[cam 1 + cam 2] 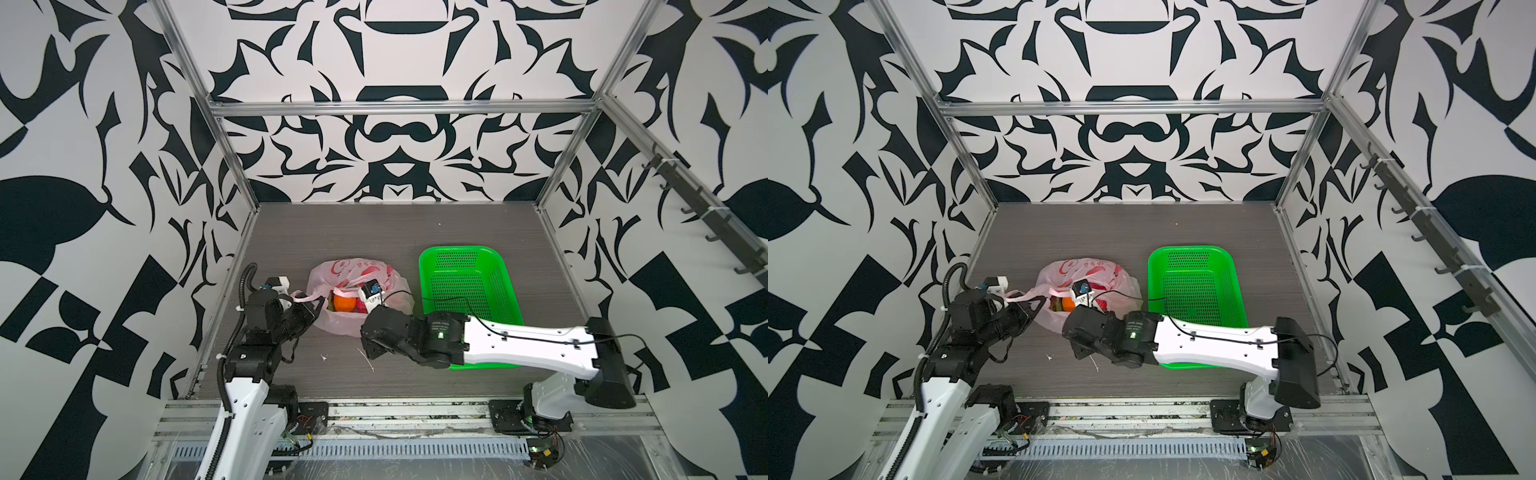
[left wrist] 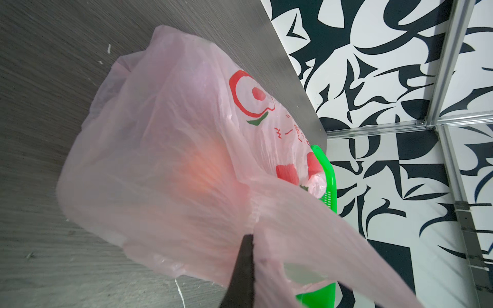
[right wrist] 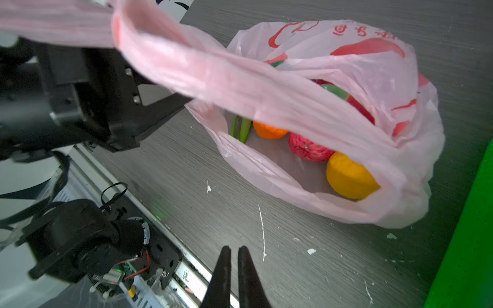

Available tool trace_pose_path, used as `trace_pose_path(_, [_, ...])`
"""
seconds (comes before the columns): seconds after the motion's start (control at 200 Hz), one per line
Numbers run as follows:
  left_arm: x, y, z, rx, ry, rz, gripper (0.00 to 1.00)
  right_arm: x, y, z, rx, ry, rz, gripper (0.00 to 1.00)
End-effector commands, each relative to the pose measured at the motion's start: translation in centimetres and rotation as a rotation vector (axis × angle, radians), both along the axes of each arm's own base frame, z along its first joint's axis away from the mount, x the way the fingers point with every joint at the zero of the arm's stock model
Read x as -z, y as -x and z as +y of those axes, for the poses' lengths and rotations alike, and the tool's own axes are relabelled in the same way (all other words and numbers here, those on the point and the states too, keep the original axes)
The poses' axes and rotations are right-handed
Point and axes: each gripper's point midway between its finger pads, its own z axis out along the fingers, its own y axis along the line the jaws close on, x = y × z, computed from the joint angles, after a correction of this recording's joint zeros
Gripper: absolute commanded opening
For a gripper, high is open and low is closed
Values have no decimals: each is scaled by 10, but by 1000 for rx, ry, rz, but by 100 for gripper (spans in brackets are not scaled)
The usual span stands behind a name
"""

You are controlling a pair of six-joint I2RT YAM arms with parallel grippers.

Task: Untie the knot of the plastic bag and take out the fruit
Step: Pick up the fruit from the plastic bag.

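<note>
The pale-pink plastic bag (image 1: 376, 276) (image 1: 1054, 320) lies mid-table with its mouth gaping toward the front. No knot is in view. My left gripper (image 2: 252, 237) is shut on one loop handle (image 3: 186, 61) and holds it stretched out to the left of the bag. Inside the bag lie the fruit: an orange (image 3: 269, 130) (image 1: 346, 303), a bumpy red ball (image 3: 309, 149), a yellow-orange round fruit (image 3: 349, 176) and a magenta, green-tipped dragon fruit (image 3: 357, 105). My right gripper (image 3: 234, 249) hangs shut and empty over the bare table just in front of the bag.
A green perforated basket (image 1: 457, 250) (image 1: 1192, 249) stands right of the bag, its near end under my right arm (image 1: 519, 340). Small white scraps (image 3: 262, 232) litter the table in front of the bag. Metal rails run along the table's front edge.
</note>
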Motion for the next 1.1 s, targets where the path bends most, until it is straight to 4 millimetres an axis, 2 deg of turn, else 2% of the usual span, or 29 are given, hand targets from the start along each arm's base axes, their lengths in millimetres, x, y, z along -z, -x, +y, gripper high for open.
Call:
trace_pose_path(0.0, [6, 8, -3, 17, 19, 32, 0, -18, -21, 17, 42, -23, -97, 9])
trace_pose_path(0.32, [13, 15, -4, 26, 21, 37, 0, -3, -80, 50, 159, -7, -187, 4])
trace_pose_path(0.45, [17, 18, -4, 26, 21, 38, 0, 5, -97, 55, 167, 18, -192, 4])
trace_pose_path(0.585, [24, 19, -3, 21, 19, 41, 0, 26, -109, 53, 173, 42, -152, 3])
trace_pose_path(0.745, [32, 21, -3, 16, 26, 42, 0, 54, -104, 39, 186, 65, -84, 3])
trace_pose_path(0.945, [42, 26, -2, 7, 32, 41, 0, 81, -86, 1, 255, 97, -1, 2])
trace_pose_path(1.095, [53, 29, -3, 8, 43, 62, 0, 95, -76, -17, 288, 111, 33, 2])
